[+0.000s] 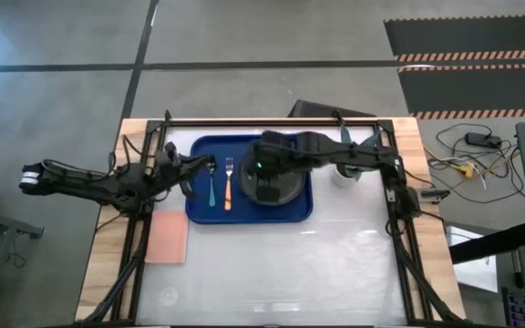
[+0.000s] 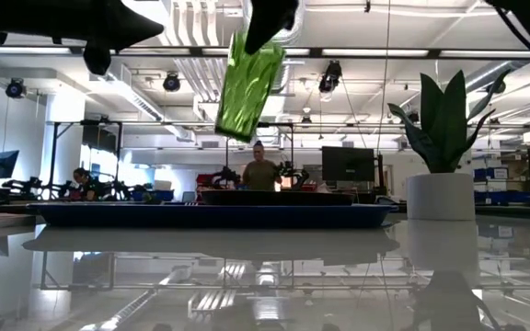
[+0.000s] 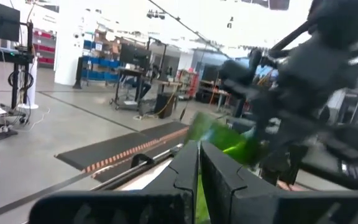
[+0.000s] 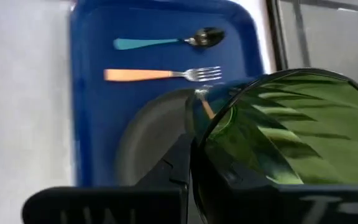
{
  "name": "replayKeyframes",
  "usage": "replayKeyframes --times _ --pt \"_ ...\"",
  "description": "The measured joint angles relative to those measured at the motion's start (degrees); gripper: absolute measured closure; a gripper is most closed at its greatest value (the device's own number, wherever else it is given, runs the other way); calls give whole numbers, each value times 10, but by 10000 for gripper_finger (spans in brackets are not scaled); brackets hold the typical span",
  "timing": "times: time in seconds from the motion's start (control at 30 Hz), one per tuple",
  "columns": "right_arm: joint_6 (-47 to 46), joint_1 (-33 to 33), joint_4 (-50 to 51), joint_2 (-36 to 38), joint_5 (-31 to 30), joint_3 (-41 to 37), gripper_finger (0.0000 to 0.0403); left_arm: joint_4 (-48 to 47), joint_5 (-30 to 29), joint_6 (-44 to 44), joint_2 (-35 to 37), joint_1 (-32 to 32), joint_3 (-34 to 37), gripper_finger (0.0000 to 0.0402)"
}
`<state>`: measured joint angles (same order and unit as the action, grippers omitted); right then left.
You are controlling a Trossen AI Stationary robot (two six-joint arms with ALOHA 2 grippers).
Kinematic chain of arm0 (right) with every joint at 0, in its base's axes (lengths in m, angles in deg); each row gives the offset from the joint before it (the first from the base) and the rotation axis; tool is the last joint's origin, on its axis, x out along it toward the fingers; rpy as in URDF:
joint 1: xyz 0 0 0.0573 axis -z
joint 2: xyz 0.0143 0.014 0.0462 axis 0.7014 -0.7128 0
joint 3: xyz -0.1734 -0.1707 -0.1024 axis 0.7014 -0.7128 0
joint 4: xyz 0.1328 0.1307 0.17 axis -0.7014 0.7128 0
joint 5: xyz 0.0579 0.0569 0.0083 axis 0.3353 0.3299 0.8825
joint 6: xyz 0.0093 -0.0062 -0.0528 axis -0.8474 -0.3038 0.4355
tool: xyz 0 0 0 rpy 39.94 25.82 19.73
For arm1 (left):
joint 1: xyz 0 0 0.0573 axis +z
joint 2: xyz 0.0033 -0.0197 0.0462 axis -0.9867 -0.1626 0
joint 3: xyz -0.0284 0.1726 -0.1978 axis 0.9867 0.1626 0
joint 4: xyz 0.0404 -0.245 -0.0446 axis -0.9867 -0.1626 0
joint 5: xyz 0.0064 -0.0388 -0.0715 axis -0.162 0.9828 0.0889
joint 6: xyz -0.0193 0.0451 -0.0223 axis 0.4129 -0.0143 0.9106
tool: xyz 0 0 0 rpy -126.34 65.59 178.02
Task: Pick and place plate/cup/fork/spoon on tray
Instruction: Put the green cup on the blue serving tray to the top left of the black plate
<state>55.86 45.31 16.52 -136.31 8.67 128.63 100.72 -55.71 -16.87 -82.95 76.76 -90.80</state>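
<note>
Done: plate, fork, spoon lie on the tray.
Left: cup, clamped in the right gripper above the tray.
Left gripper: at the tray's edge, fingers nearly closed, empty.

Grey floor, bright ceiling lights

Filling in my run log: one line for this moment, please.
right gripper: holds cup above plate | fork, spoon: on tray | left gripper: waits at tray edge

Spoon, fork, plate lie side by side on tray.
</note>
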Motion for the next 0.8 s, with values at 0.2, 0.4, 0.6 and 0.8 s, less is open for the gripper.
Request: replayKeyframes --times 0.2,0.4,0.6,0.8 --pt "56 55 -42 -22 5 0 394 0 3 0 30 0 13 402" --pt "96 94 -122 -26 29 -3 394 -1 7 0 60 0 25 402" --pt "114 127 -176 -40 52 -3 394 -1 7 -4 79 0 28 402" --pt "144 149 -203 -73 80 -3 394 -1 7 -5 79 0 29 402"
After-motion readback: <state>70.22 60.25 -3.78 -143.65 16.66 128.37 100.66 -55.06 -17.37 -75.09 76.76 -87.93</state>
